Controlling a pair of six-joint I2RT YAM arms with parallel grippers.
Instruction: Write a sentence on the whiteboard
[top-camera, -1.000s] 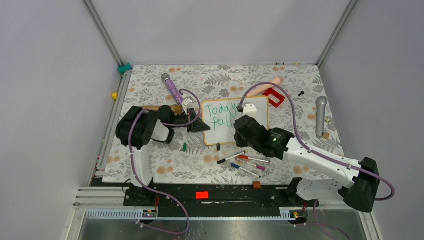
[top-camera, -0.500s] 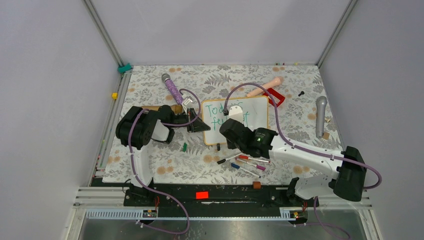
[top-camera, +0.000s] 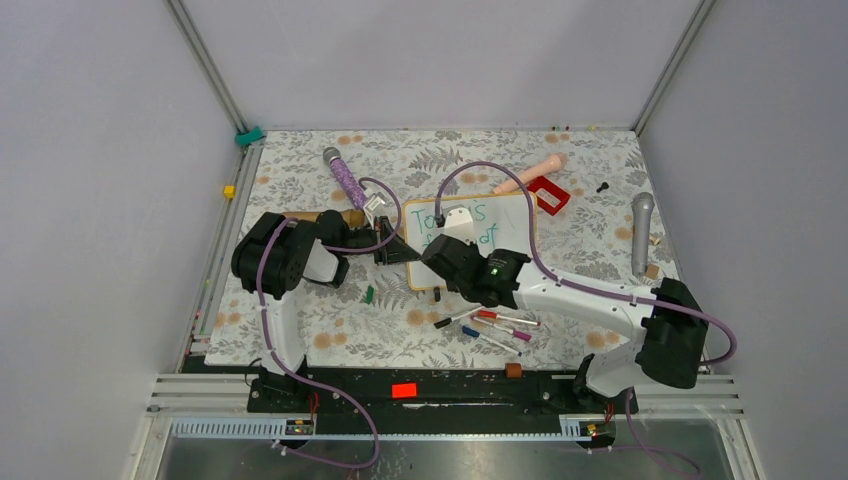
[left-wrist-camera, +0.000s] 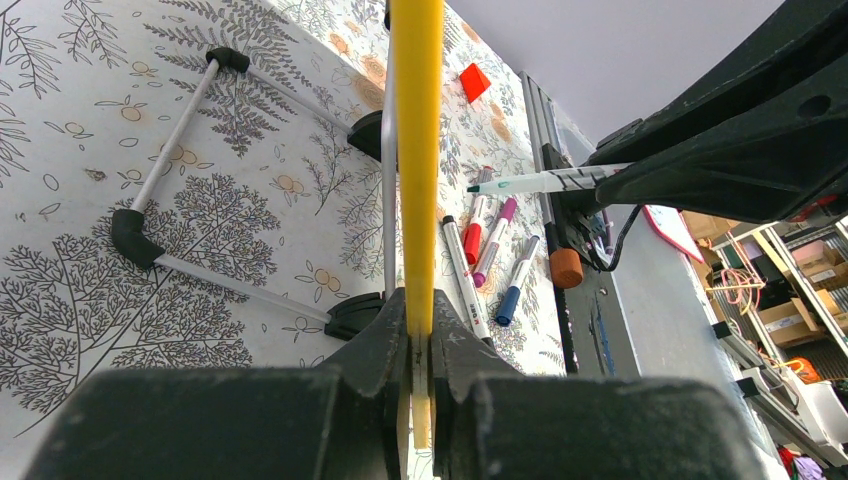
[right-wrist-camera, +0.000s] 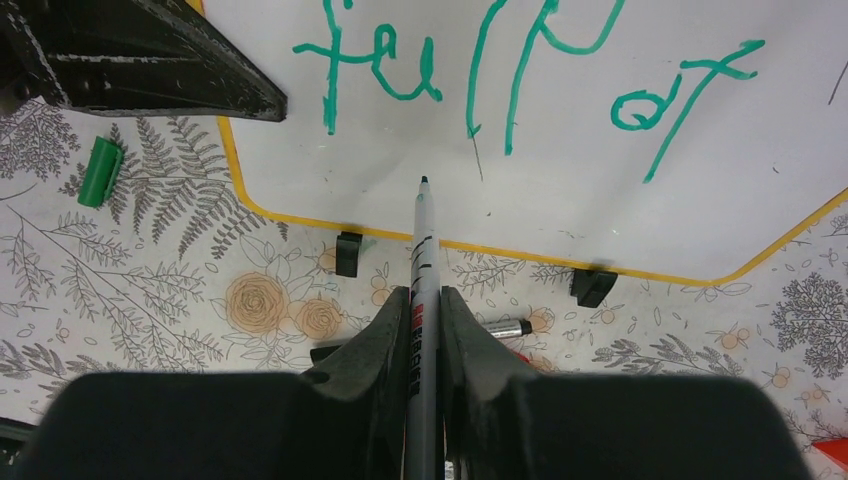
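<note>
The whiteboard (top-camera: 510, 218) lies mid-table, with a yellowish-tan frame and black clip feet. Green writing (right-wrist-camera: 520, 90) reads "full of" in the right wrist view. In the top view only bits of "Todays" (top-camera: 421, 213) show past my right arm, and no third line is visible. My left gripper (top-camera: 400, 250) is shut on the board's left frame edge (left-wrist-camera: 417, 150). My right gripper (top-camera: 443, 262) is shut on a green marker (right-wrist-camera: 424, 260). The marker tip is at the board's near left part, below "full"; I cannot tell if it touches. The marker also shows in the left wrist view (left-wrist-camera: 540, 181).
Several loose markers (top-camera: 490, 325) lie just in front of the board. A green cap (top-camera: 369, 293) lies left of the board's near corner. A purple microphone (top-camera: 345, 178), a red object (top-camera: 548, 195) and a grey microphone (top-camera: 642, 230) lie around the board.
My right gripper has moved left across the board with the marker, and "of" now shows behind it. The left gripper and the board have not moved.
</note>
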